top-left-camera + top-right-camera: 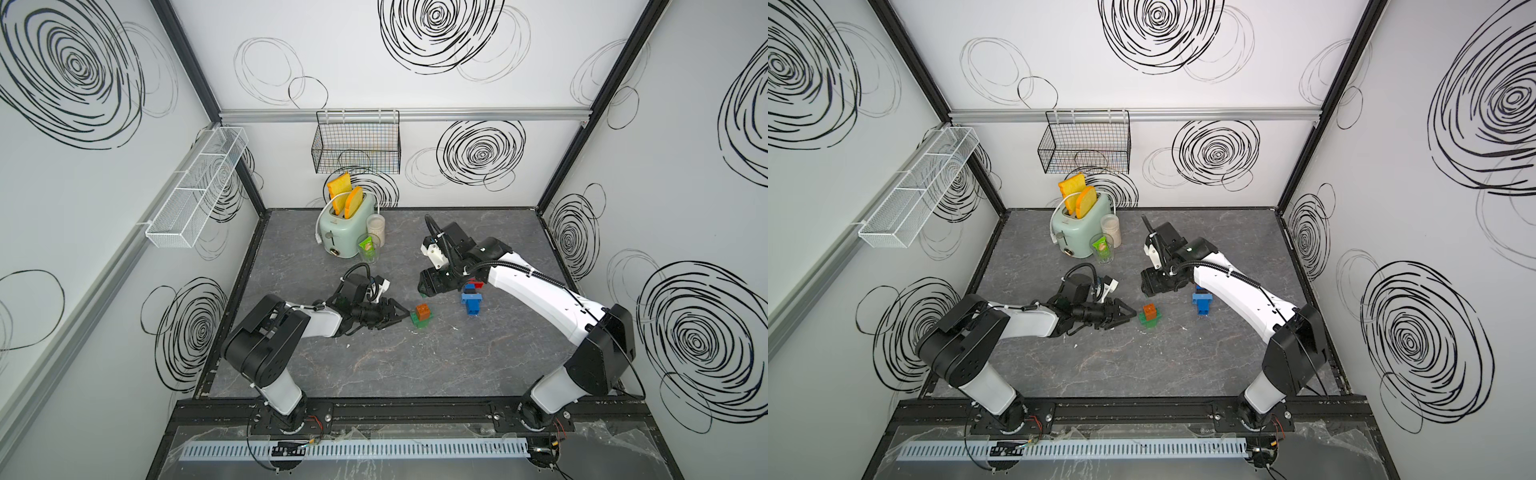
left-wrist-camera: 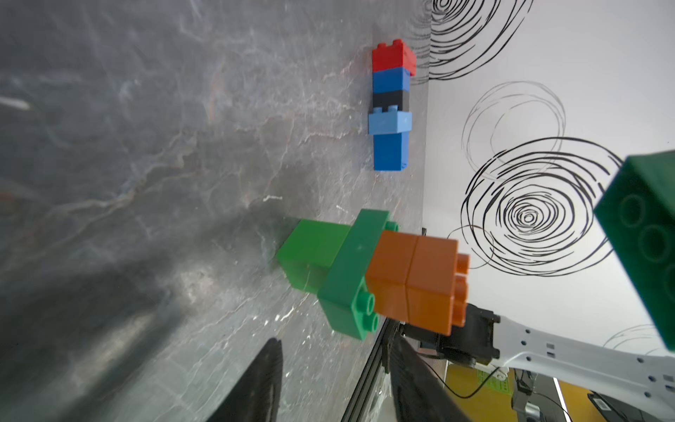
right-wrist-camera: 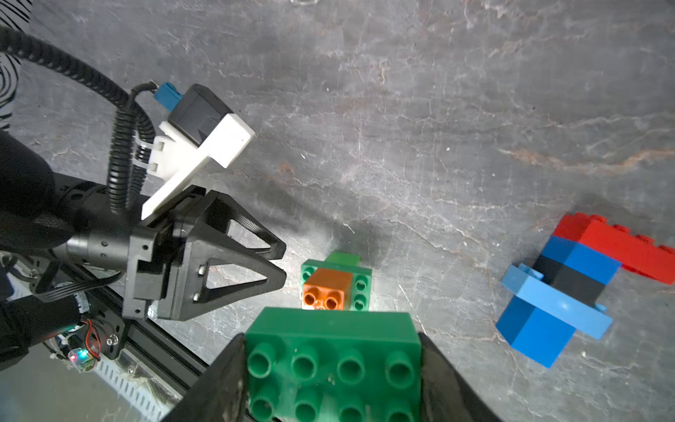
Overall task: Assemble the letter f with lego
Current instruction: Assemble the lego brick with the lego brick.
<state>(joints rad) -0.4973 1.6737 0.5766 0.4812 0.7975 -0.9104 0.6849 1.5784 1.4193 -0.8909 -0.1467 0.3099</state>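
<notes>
Right end effector (image 3: 333, 394), clamped on a green brick (image 3: 332, 329) near the stack (image 3: 327, 285), needed studs squared first; left end effector (image 3: 285, 265) beside it gaped, empty.

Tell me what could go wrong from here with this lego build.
1. The right gripper holds a dark green brick in the air near the green and orange stack. That stack stands free on a narrow base, so pressing down may topple it.
2. The left gripper sits empty right beside that stack and could knock it over.
3. The blue and red stack lies on its side close to the right arm, which might sweep it away.
</notes>
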